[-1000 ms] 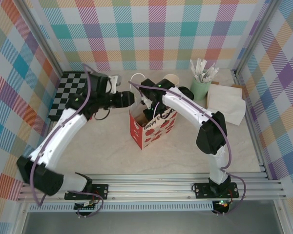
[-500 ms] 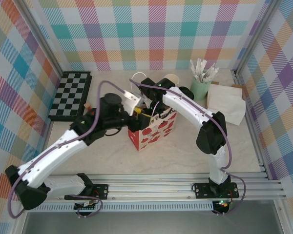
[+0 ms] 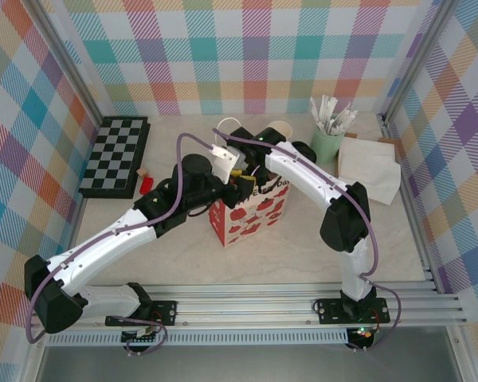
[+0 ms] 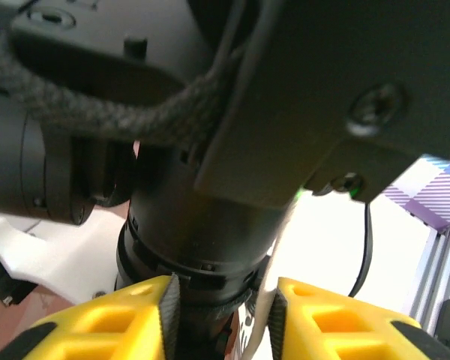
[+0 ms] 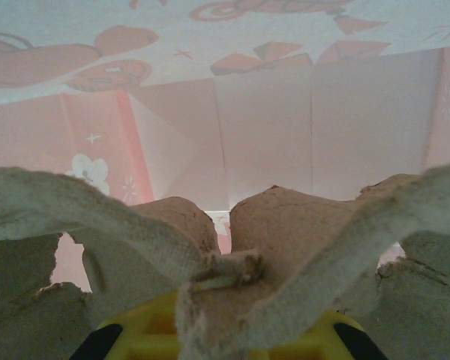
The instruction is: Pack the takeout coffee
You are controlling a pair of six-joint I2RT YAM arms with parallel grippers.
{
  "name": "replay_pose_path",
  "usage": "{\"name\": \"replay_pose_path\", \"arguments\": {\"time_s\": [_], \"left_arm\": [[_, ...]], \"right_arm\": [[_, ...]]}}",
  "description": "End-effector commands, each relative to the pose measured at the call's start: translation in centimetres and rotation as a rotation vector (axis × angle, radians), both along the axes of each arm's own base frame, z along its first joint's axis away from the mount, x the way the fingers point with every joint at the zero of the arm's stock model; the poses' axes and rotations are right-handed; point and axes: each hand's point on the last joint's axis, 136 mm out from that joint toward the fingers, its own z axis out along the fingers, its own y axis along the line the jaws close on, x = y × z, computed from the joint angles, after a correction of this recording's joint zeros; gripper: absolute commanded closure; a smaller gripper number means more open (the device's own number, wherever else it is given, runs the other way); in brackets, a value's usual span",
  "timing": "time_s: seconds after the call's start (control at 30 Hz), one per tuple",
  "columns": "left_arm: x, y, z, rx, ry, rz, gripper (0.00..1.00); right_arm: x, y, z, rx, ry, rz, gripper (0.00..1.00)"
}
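The walls (image 3: 223,48) around me wear a pastel plaid of teal, pink, yellow, orange and purple on white. At the upper left of the top view lies a black-and-white checked chessboard (image 3: 115,155). The table (image 3: 287,255) is pale cream. At centre, the bag (image 3: 251,215) is red and white with a red fruit print; from inside it shows pink. My left arm (image 3: 111,243) and right arm (image 3: 311,179) are white with black joints, trailing purple cable (image 3: 183,143). My left gripper (image 4: 223,322) and right gripper (image 5: 221,326) are yellow. The pulp carrier (image 5: 285,225) is grey-brown. At the upper right, a mint tumbler (image 3: 327,146) holds white sticks (image 3: 331,115)
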Motion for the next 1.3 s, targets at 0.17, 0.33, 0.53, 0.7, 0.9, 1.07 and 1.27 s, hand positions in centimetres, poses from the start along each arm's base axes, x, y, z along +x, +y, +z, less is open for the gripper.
{"name": "replay_pose_path", "arguments": {"time_s": [0.17, 0.33, 0.53, 0.7, 0.9, 1.07, 1.27], "left_arm": [[0.0, -2.4, 1.3, -0.030, -0.025, -0.057, 0.68], [-1.0, -2.7, 1.8, -0.025, -0.050, -0.107, 0.94], [-3.6, -2.3, -0.6, 0.032, -0.006, -0.219, 1.00], [-6.7, -2.6, -1.6, 0.058, 0.032, -0.383, 1.00], [-7.8, -1.2, -0.1, 0.029, -0.066, -0.388, 1.00], [-8.5, -0.9, 1.2, -0.038, -0.100, -0.403, 1.00], [-7.4, -0.6, 1.1, -0.053, -0.069, -0.319, 0.82]], "right_arm": [[-0.6, 0.7, 1.5, 0.033, 0.028, -0.028, 1.00], [-0.8, 0.9, 1.6, 0.044, 0.046, -0.045, 1.00], [-1.1, 1.4, 2.1, 0.058, 0.082, -0.061, 1.00], [-1.4, 1.4, 1.5, 0.037, 0.125, -0.075, 1.00], [-1.5, 1.2, 0.4, 0.016, 0.134, -0.076, 1.00], [-0.9, 1.0, -1.1, -0.017, 0.094, -0.075, 1.00], [-1.0, 0.9, -2.6, -0.077, 0.051, -0.045, 1.00]]}}
